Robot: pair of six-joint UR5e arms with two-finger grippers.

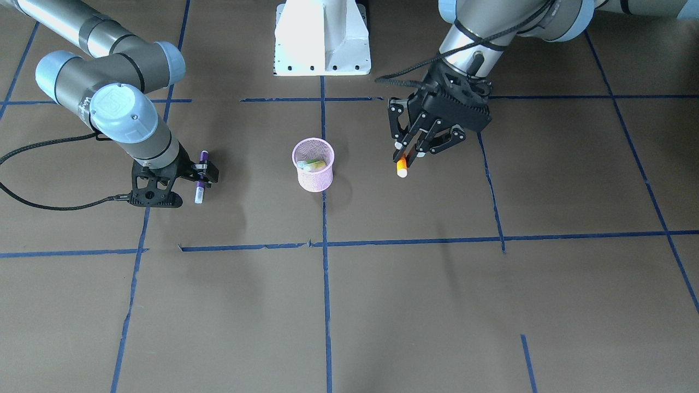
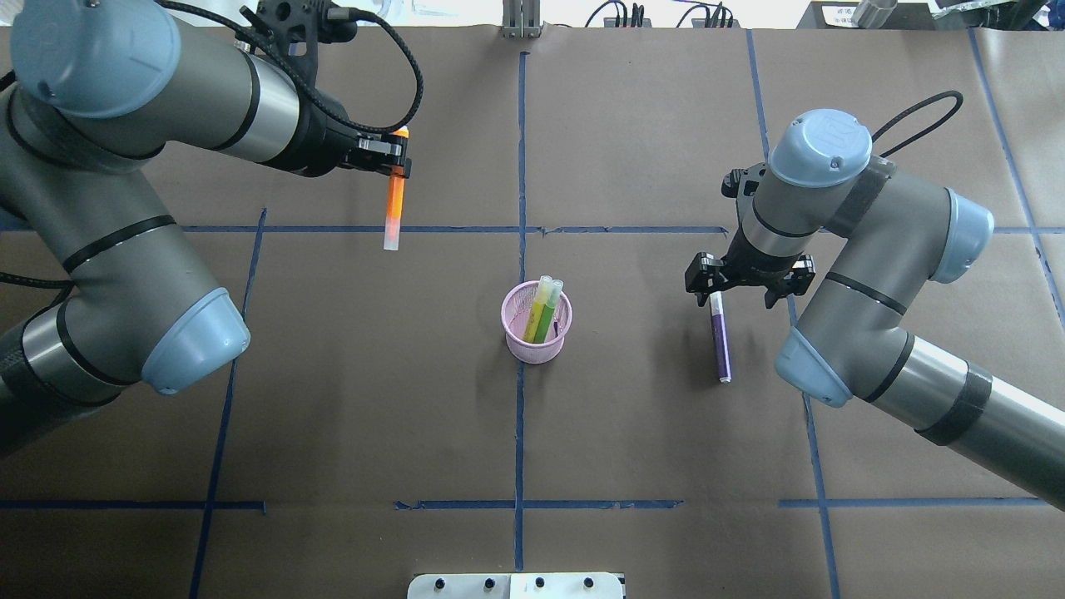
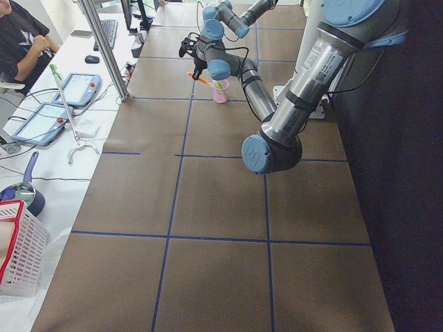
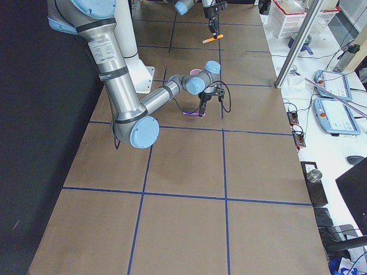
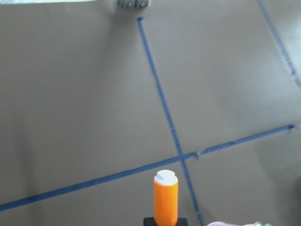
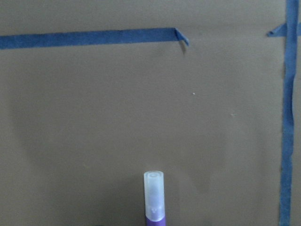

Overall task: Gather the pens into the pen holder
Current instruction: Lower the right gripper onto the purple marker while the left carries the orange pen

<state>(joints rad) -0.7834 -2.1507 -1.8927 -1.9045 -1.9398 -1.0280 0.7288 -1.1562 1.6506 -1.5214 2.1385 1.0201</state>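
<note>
The pink mesh pen holder [image 2: 532,349] stands upright at the table's middle, also in the front view [image 1: 315,179]. A yellow pen [image 2: 539,304] and a green pen [image 2: 550,314] stand in it. My left gripper [image 2: 398,166] is shut on the orange pen [image 2: 394,208] and holds it above the table, far left of the holder; the pen also shows in the left wrist view [image 5: 165,197]. My right gripper [image 2: 715,291] is open above the purple pen [image 2: 720,341], low over the table, right of the holder. Its pale cap shows in the right wrist view [image 6: 154,193].
The white robot base [image 1: 322,38] stands at the table's near edge. Blue tape lines [image 2: 520,457] cross the brown table. A side bench with tablets [image 3: 76,90], a white basket [image 3: 21,249] and a seated operator [image 3: 21,41] lies beyond the table's far edge.
</note>
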